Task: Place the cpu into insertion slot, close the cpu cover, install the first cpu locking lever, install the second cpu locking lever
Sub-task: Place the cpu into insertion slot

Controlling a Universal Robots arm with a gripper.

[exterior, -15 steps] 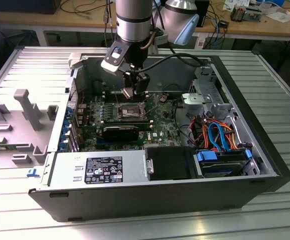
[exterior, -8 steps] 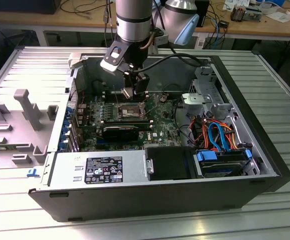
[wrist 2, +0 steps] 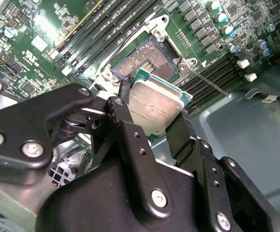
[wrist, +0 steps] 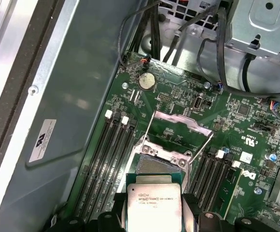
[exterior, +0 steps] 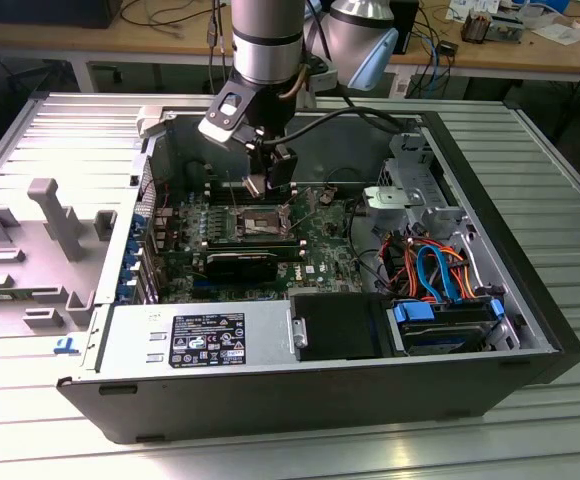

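Ribbed metal tabletop (exterior: 60, 440) is carrying an open black computer case (exterior: 320, 385), lying on its side with the green circuit board (exterior: 185, 225) facing up.

Inside it, the gripper (wrist 2: 152, 116) is hanging over the board. Its two matte black fingers (wrist 2: 125, 121), flat bars studded with screws, are pinching the cpu (wrist 2: 154, 108) by opposite edges, closed no wider than the chip itself. The cpu is showing as a small flat square with a dull silvery-grey metal lid on a green rim. It is riding level between the pads, clear of the board and not yet seated.

Just beyond the chip in both wrist views, the insertion slot (wrist: 159, 166) is lying open, a square socket with a dark grainy centre and a bright metal rim. The cpu cover (wrist: 181, 129), a thin silvery frame with a square window, is standing tilted up from the slot's far edge. A thin wire locking lever (wrist 2: 208, 83) is sticking out beside the socket.

Long narrow black memory slots (wrist: 108, 159) are running along both sides of the socket. A round silver coin cell (wrist: 147, 81) is sitting further out. In the exterior view, a grey power supply (exterior: 200, 340) is lining the case's near wall, and blue and orange cables (exterior: 435, 268) are looping at the exterior view's right.
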